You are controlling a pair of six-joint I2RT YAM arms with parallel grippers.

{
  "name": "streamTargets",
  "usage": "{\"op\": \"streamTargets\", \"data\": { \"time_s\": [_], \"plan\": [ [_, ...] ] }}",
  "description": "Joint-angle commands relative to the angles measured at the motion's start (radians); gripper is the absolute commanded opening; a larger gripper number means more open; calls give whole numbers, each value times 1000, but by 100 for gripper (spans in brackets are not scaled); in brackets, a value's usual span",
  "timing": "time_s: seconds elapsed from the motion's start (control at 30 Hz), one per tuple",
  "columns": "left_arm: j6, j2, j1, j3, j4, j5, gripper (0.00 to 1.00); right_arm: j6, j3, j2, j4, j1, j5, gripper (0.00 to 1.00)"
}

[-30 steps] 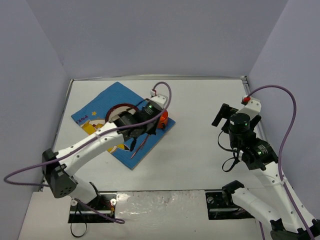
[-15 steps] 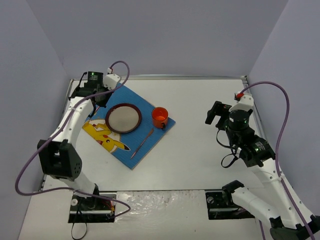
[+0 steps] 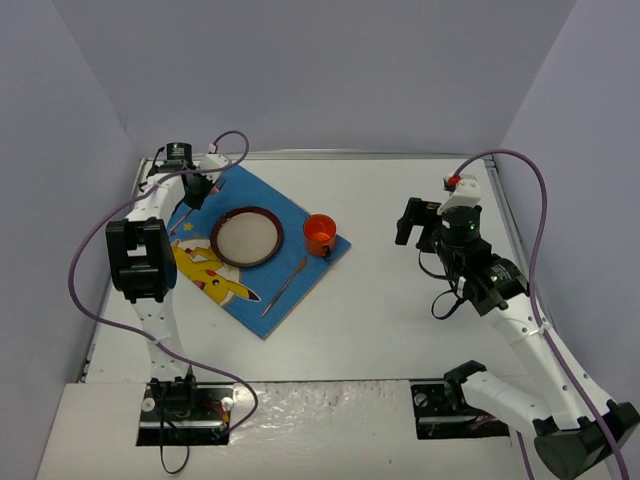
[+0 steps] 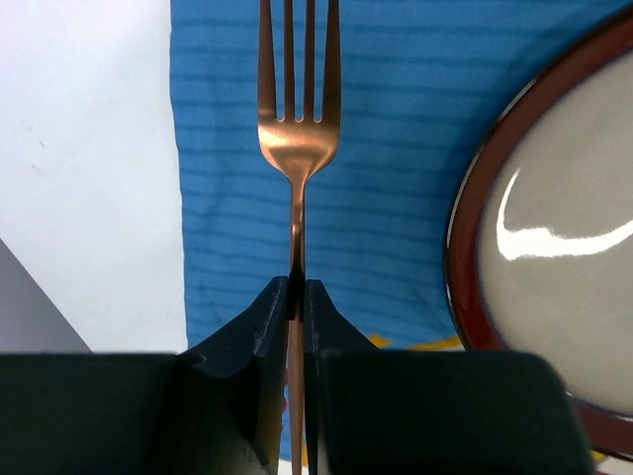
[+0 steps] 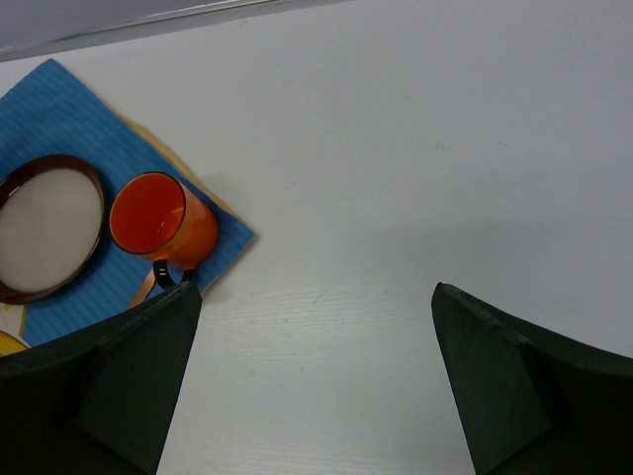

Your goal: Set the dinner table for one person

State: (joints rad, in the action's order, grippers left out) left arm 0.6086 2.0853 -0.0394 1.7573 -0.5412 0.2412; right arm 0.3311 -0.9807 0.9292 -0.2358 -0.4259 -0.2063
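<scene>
From above, your left gripper sits over the far-left part of the blue placemat, left of the plate. The white dinner table lies under everything.

In the left wrist view, the jaws are clamped on the fork handle, with the tines over cloth beside the plate rim. Lower the fork flat and parallel to that rim before you release it.

In the right wrist view, your right gripper stands wide apart and holds nothing. It is over bare table, with the orange cup off to its left.

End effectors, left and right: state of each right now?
Left end effector: closed, holding the fork by its handle.
Right end effector: open, holding nothing.
</scene>
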Motion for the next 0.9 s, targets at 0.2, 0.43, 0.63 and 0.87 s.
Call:
{"op": "streamTargets", "data": {
  "time_s": [0.2,0.43,0.63,0.87],
  "plan": [
    [67,46,-30,84,98,60,0,1,-66,73,85,4,33,100],
    [32,65,-34,63,128,54,0,16,-50,70,102,4,50,100],
    [8,85,-35,50,146,32,0,13,-42,62,105,4,58,100],
    [-3,102,-34,46,148,9,0,12,-33,62,110,4,65,100]
  ]
}}
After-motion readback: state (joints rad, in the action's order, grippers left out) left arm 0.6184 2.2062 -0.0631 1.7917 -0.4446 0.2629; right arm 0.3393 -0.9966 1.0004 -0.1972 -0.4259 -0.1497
